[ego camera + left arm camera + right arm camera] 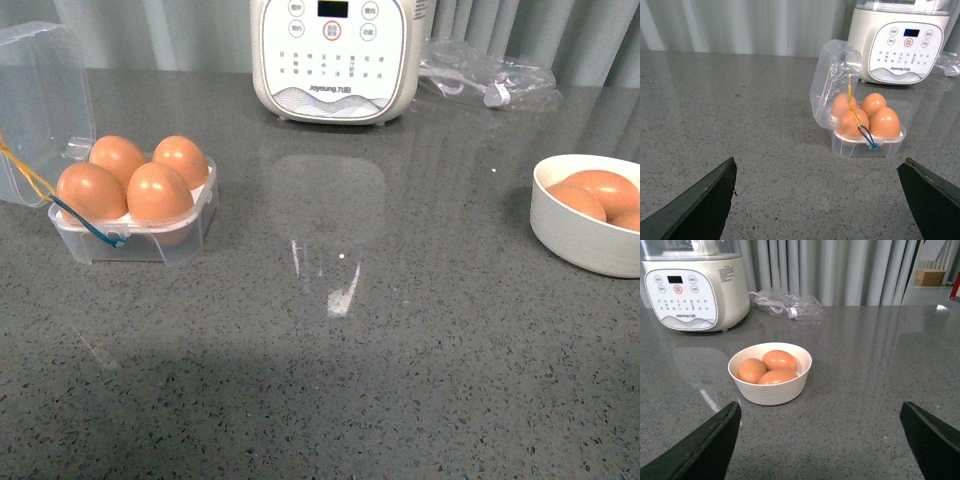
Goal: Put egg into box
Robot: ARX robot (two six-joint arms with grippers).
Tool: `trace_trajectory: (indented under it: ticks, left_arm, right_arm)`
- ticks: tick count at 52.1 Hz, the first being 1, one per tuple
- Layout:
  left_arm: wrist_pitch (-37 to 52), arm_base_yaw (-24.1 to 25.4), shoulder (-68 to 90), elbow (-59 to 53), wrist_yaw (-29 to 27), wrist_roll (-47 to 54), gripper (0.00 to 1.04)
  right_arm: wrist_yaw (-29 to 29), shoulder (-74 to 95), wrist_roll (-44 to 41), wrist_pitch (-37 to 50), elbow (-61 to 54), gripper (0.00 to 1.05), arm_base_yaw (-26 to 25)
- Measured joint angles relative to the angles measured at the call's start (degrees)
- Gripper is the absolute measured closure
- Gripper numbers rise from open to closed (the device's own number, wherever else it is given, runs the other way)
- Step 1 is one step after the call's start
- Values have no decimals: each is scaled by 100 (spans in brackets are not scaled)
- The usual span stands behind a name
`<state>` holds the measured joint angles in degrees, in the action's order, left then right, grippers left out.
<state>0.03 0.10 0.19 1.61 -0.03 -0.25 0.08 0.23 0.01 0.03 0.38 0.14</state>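
Eggs [158,192] fill all four cells of the box [135,245], which sits left of and nearer than the appliance [335,60]. Its lid [40,90] stands open, keeping the cells reachable, though none appears free. Bowl [570,235] of spare eggs [605,190] sits right of the appliance, with a plastic bag [490,75] just beside the appliance. Left gripper [818,165] and right gripper [820,405] both gape, empty.

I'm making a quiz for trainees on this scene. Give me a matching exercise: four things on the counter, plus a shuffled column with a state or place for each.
1. box
2. bowl
3. white appliance
4. plastic bag

A. holds three eggs
B. clear and crumpled, back right
C. lid open, four eggs inside
D. back centre, button panel

Pairs: 1-C, 2-A, 3-D, 4-B
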Motion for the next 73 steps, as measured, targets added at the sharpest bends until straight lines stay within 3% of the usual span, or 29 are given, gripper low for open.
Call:
trace_trajectory:
  ticks: [25,32,38,51,65,73]
  left_arm:
    - [0,0,0,0,0,0,7]
    - [-496,-197,671,225,-1270,-1067,7]
    - [225,127,1416,354,-994,-1497,7]
    - [2448,1075,3580,990,-236,-1368,7]
    - [4232,1141,5947,1565,-369,-761,7]
    - [4721,1134,7095,2063,-852,-101,7]
  right_arm:
    - [0,0,2,0,0,7,0]
    - [2,0,2,0,0,7,0]
    - [-2,2,2,0,0,7,0]
    - [0,0,2,0,0,7,0]
    - [0,0,2,0,0,7,0]
    - [0,0,2,0,0,7,0]
